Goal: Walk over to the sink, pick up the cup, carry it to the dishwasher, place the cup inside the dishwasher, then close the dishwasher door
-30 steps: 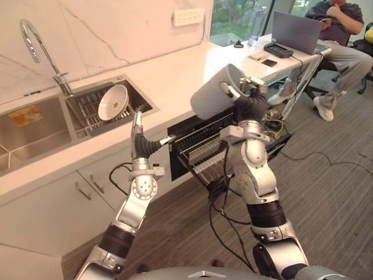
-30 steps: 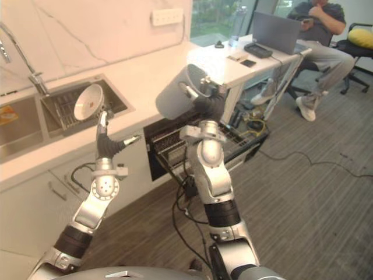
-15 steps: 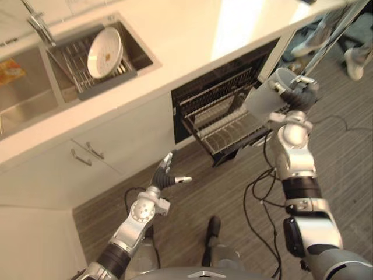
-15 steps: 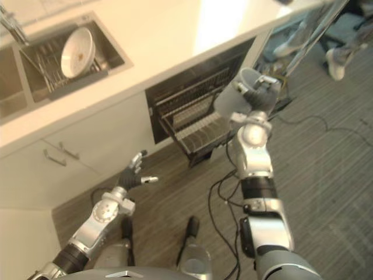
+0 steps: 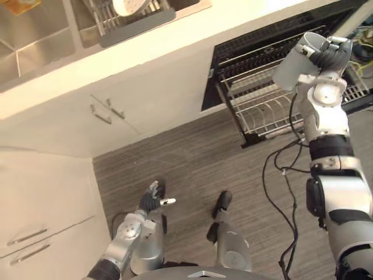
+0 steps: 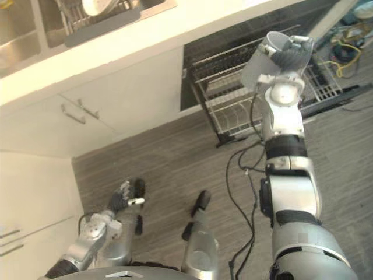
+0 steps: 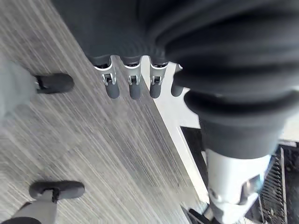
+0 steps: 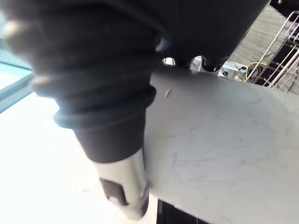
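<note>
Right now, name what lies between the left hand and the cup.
Left eye view: from left hand, bare floor, then dishwasher rack, then cup.

stretches the right arm forward, nearly straight, wrist up at the far end. wraps the right hand round the side of the grey cup, fingers curled tight, with the cup tilted. hangs the left arm low and close in, bent at the elbow. holds the left hand open: fingers loosely straight in a row, thumb out to one side.
</note>
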Controlling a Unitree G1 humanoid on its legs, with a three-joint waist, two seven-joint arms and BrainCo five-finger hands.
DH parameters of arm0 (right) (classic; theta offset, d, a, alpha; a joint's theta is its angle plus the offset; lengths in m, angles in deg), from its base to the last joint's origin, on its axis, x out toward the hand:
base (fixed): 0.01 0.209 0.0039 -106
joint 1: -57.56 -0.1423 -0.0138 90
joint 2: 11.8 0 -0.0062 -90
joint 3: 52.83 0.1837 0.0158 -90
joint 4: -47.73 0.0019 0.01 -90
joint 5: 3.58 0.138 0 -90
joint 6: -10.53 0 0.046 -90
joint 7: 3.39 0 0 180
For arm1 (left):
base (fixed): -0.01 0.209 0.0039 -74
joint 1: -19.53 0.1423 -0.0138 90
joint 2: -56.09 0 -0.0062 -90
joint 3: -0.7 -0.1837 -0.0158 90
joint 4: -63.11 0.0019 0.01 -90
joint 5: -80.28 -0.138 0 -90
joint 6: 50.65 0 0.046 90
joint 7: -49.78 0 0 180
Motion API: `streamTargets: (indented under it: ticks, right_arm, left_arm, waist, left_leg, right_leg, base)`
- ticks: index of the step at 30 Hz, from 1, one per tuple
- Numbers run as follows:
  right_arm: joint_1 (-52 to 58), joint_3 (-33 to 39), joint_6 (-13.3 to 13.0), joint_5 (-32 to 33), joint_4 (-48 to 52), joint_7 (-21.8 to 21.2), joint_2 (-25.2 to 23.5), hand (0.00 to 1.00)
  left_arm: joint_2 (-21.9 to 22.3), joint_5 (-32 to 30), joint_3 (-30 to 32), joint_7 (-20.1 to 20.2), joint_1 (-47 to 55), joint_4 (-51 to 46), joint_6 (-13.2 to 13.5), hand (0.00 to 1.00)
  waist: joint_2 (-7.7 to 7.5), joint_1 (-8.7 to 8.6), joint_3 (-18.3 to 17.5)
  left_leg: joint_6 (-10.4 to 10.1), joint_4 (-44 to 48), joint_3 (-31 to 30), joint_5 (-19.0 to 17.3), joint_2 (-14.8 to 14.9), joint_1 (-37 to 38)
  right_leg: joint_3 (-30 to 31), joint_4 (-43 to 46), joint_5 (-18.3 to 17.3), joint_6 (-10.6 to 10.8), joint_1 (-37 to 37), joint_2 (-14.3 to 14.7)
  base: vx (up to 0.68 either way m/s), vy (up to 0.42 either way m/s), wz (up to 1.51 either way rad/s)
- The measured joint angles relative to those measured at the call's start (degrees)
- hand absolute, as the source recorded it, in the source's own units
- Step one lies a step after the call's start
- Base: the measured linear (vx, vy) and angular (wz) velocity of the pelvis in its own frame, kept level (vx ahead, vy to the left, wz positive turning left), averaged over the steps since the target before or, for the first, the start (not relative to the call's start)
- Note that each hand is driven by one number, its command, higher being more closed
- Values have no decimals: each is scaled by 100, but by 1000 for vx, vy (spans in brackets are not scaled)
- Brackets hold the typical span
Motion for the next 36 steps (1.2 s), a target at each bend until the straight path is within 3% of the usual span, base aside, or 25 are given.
streamTargets:
  ticks: [4,7,10,13,27,36]
  right_arm:
    - [-312,-197,190,23,-527,-250,42,100]
    - [-478,-431,502,14,-1005,-414,50,100]
    - [-693,-576,746,-36,-1293,-465,115,100]
    - [-801,-623,888,-90,-1492,-531,253,100]
    - [-1311,-1098,1360,-1008,-1950,-405,837,100]
    - [-1380,-1311,1596,-1210,-2078,-277,913,100]
  left_arm:
    - [17,-99,294,-198,-5,529,55,0]
    - [46,-110,571,-212,-6,830,134,0]
    - [49,-215,760,-199,-21,956,229,0]
    - [52,-233,851,-197,-59,1017,382,0]
    - [30,-208,708,-183,-56,1355,580,0]
    - [25,16,450,-139,-38,1494,627,0]
  waist:
    - [32,160,30]
    - [33,319,50]
    - [45,367,146]
    - [65,505,244]
    - [425,700,411]
    - [606,822,408]
  left_leg:
    - [45,-2,-147,112,-35,-168]
    - [60,-2,-211,127,-66,-254]
    - [66,-4,-319,171,-83,-381]
    - [62,-4,-339,189,-92,-466]
    - [119,-6,-345,274,-184,-890]
    - [133,-4,-296,297,-223,-1056]
  right_leg:
    - [-131,33,23,11,-72,-17]
    - [-172,35,18,17,-116,-40]
    - [-284,35,22,21,-172,-51]
    - [-298,36,31,32,-236,-80]
    - [-276,37,93,51,-671,-146]
    - [-148,40,145,52,-940,-203]
  base:
    - [7,6,17]
    - [14,12,12]
    - [-13,11,18]
    - [-18,5,5]
    - [-1,5,0]
    - [19,0,-7]
